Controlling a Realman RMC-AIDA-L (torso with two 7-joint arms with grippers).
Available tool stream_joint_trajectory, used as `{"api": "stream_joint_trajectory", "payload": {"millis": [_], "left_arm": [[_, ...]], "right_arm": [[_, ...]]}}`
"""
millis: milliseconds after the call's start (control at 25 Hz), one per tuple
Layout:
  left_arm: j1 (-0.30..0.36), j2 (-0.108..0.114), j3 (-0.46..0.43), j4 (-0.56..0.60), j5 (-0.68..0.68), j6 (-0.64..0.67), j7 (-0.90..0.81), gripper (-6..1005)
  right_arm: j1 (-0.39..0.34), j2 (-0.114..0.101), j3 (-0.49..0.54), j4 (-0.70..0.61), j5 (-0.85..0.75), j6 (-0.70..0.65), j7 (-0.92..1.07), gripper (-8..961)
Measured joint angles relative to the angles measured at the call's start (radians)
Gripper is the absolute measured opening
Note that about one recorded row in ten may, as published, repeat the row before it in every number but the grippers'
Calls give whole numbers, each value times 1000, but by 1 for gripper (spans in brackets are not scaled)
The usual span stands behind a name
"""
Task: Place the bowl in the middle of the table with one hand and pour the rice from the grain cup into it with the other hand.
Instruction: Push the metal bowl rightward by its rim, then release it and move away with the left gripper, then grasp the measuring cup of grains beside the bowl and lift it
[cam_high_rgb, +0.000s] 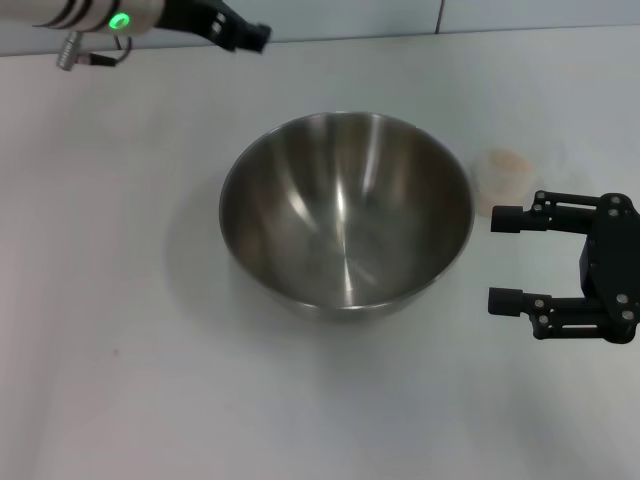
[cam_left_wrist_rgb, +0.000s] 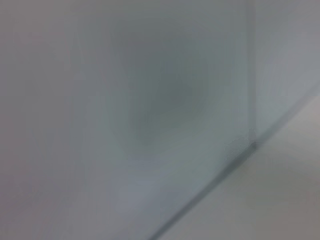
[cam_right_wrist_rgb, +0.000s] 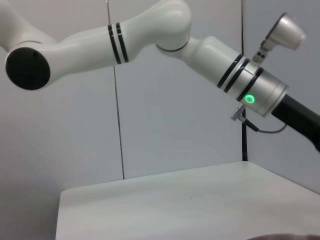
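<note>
The large steel bowl (cam_high_rgb: 345, 215) stands upright and empty near the middle of the white table (cam_high_rgb: 110, 260). Just right of it and a little farther back is the small translucent grain cup (cam_high_rgb: 503, 168), with a faint beige patch of rice (cam_high_rgb: 509, 159) showing in it. My right gripper (cam_high_rgb: 494, 259) hovers right of the bowl and nearer than the cup, open, fingers pointing at the bowl and holding nothing. My left gripper (cam_high_rgb: 238, 31) is raised over the table's far left, away from both. The left wrist view is only a blur of wall and a corner of tabletop.
The right wrist view shows my left arm (cam_right_wrist_rgb: 150, 35) stretched above the table's far edge (cam_right_wrist_rgb: 165, 177) before a grey panelled wall. Bare tabletop lies left of and in front of the bowl.
</note>
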Motion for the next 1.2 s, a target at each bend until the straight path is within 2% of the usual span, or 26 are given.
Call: {"api": "stream_joint_trajectory", "payload": {"millis": [40,80,160,240,280,440,480,600,640,680,720,760,800,840,880,920,1040,1080,1200], "left_arm": [[0,0,0,0,0,0,0,702],[37,2,1,17,0,-65,-9,740],[54,3,6,28,0,-96,-9,738],[99,3,35,66,0,-153,9,736],[146,2,68,114,-6,-197,24,736],[199,1,91,156,-48,-252,27,732],[255,5,98,192,-188,-291,71,731],[287,11,90,206,-335,-276,171,728],[296,15,69,203,-440,-230,275,727],[289,18,0,172,-578,-106,410,726],[289,18,0,172,-578,-106,410,725],[278,18,-49,151,-641,-12,468,724],[259,15,-137,113,-699,155,541,724],[259,15,-137,113,-699,155,541,724],[253,13,-188,94,-718,274,596,724],[253,13,-188,94,-718,274,596,724],[256,23,-192,81,-706,400,635,724],[261,31,-192,69,-683,487,657,724],[269,38,-196,74,-661,553,665,724]], "right_arm": [[0,0,0,0,0,0,0,746],[0,0,1,0,0,0,0,746],[0,0,1,0,0,0,0,746],[1,0,1,0,0,0,0,746],[4,0,1,-1,0,0,0,746],[12,0,1,-1,0,0,0,746],[15,-1,1,0,0,0,0,746],[16,-1,2,0,0,0,0,746],[17,-1,1,-1,0,0,-1,745],[21,-2,1,-2,0,0,-1,745],[21,-2,1,-2,0,0,-1,745],[22,-2,1,-2,0,0,-1,745],[26,-2,1,-2,0,0,-1,745],[26,-2,1,-2,0,0,-1,745],[29,-3,1,-2,0,0,-1,745],[29,-3,1,-2,0,0,-1,745],[29,-3,1,-5,-1,0,1,745],[29,-3,1,-6,-6,0,6,745],[31,-3,1,-8,-10,0,14,745]]}}
